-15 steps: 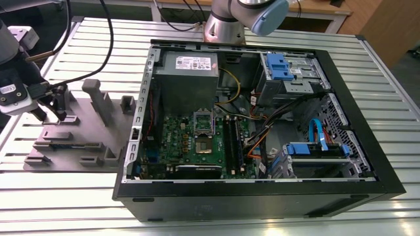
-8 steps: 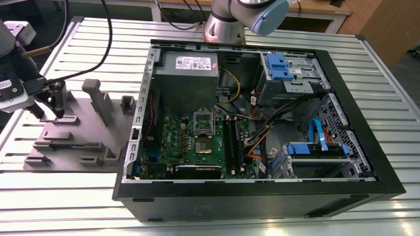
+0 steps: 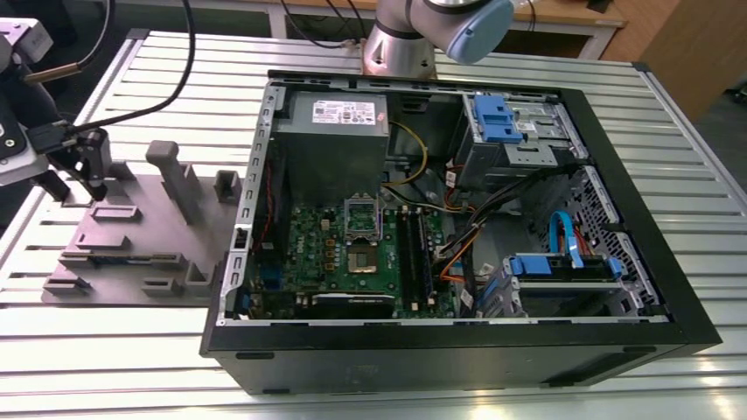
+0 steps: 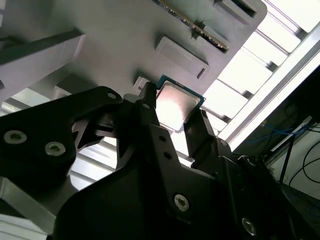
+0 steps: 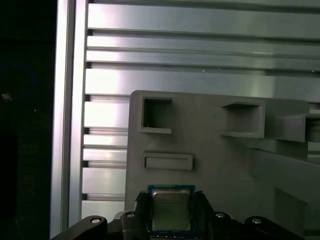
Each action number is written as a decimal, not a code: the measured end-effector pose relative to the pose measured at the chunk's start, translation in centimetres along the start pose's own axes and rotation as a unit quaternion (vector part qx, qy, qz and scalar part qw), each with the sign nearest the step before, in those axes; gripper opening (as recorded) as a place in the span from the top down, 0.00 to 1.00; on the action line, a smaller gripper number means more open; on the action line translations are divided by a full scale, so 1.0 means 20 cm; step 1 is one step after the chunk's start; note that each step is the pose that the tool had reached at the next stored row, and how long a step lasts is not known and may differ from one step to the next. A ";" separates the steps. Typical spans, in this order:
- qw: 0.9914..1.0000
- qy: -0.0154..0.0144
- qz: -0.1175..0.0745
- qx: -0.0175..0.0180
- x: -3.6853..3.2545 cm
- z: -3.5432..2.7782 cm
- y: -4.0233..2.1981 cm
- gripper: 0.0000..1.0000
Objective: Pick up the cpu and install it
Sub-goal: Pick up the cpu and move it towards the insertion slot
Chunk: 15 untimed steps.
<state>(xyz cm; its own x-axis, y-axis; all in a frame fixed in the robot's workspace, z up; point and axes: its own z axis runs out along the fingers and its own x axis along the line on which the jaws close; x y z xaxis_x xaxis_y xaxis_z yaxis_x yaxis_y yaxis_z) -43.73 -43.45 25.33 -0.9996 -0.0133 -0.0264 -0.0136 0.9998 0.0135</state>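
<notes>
On slatted aluminium table (image 5: pixel 200 20), at grey moulded parts tray (image 5: pixel 215 160), clenching black gripper (image 5: pixel 171 210) around small silvery square cpu (image 5: pixel 170 216).

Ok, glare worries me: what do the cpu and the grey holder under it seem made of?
The cpu: silvery metal lid with a bright sheen, on a greenish board rim. The grey holder: matte, evenly grey, probably moulded or printed plastic.

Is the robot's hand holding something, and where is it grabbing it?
Yes. The hand holds the cpu, pinched by two opposite edges between its fingers, at the grey holder.
</notes>
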 end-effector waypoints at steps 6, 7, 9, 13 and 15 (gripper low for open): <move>1.000 0.000 0.000 0.000 0.000 -0.013 0.000 0.53; 1.000 0.000 0.000 0.000 0.000 -0.014 0.000 0.53; 1.000 0.000 0.000 0.000 -0.001 -0.015 0.000 0.53; 1.000 0.000 0.000 0.001 0.000 -0.015 0.000 0.53; 1.000 0.000 0.000 0.001 -0.001 -0.015 0.000 0.53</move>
<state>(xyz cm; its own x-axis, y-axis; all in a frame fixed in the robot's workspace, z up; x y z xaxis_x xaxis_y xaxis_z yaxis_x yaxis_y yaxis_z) -43.73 -43.45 25.63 -0.9996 -0.0134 -0.0264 -0.0137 0.9998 0.0124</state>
